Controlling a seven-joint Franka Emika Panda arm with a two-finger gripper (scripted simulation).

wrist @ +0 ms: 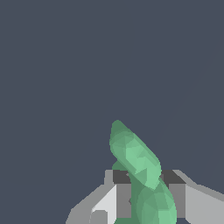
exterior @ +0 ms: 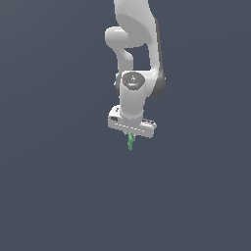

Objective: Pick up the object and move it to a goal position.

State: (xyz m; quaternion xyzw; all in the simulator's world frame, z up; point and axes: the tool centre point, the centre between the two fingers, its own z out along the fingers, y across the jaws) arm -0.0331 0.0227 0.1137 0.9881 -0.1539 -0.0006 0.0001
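Green object [exterior: 130, 141] is held clamped between the fingers [wrist: 124, 197] of the gripper [exterior: 131, 135], hanging below it. The carrying step is judged underway; next, a steady move toward the goal is needed.

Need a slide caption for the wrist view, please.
Wrist view: the gripper holds the bumpy green object between its fingers against a plain dark background.

The pincer [wrist: 145, 192] clamps the bumpy green object [wrist: 133, 153], whose tip pokes beyond the fingers [wrist: 124, 197].
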